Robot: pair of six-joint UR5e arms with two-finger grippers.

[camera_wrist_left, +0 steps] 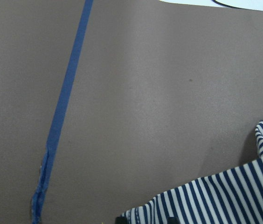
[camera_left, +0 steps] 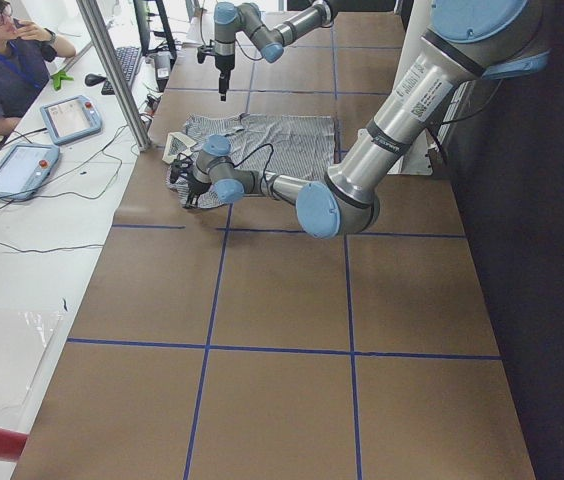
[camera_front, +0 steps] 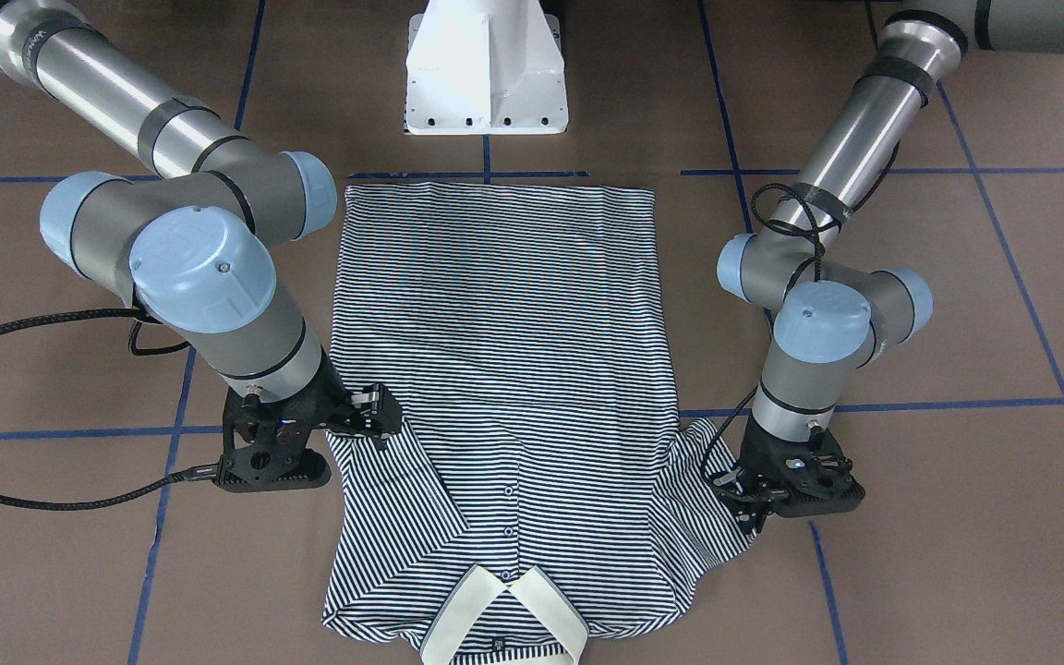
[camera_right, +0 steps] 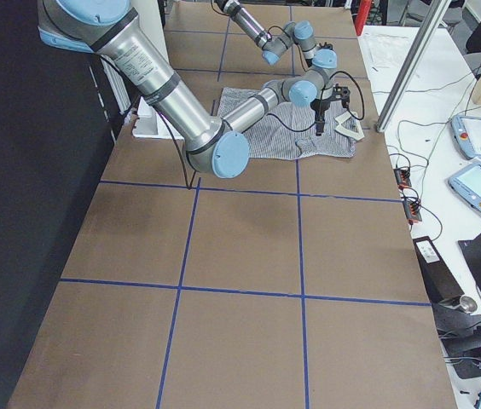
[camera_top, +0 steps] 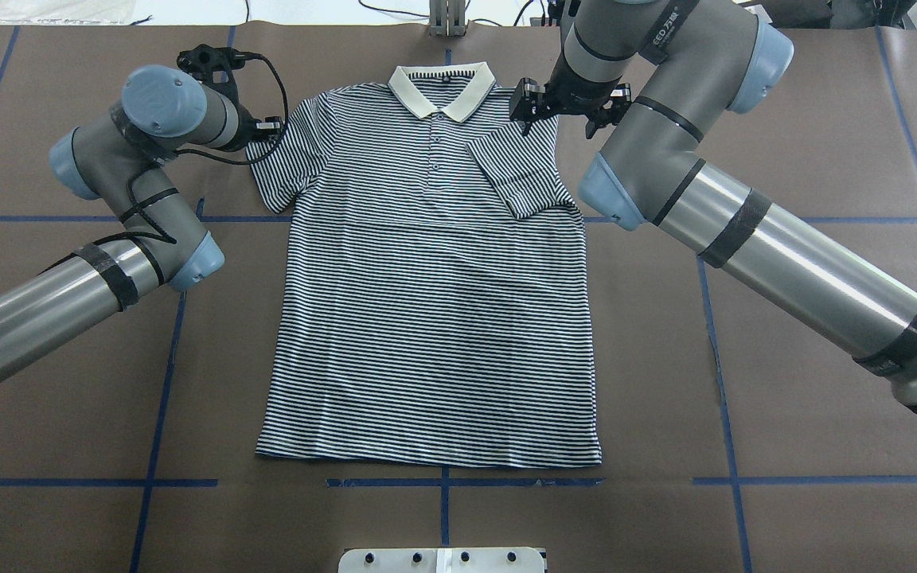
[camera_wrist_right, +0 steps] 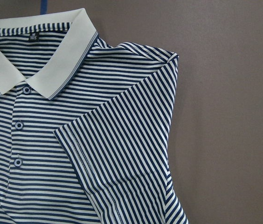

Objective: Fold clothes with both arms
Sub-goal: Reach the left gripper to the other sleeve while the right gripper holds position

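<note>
While the navy-and-white striped short-sleeved polo shirt (camera_top: 427,318) lies flat on the brown counter (camera_top: 44,517), hem nearest the white pedestal base (camera_top: 442,559), sleeve-folding is in hand | right sleeve (camera_top: 518,179) already turned in; right black two-finger tool (camera_front: 377,414) released, hovering at the end far from the pedestal | left tool (camera_front: 750,510) seems clenched on the spread left sleeve (camera_top: 287,163), also at the far end | next: draw it inward over the chest.
</note>
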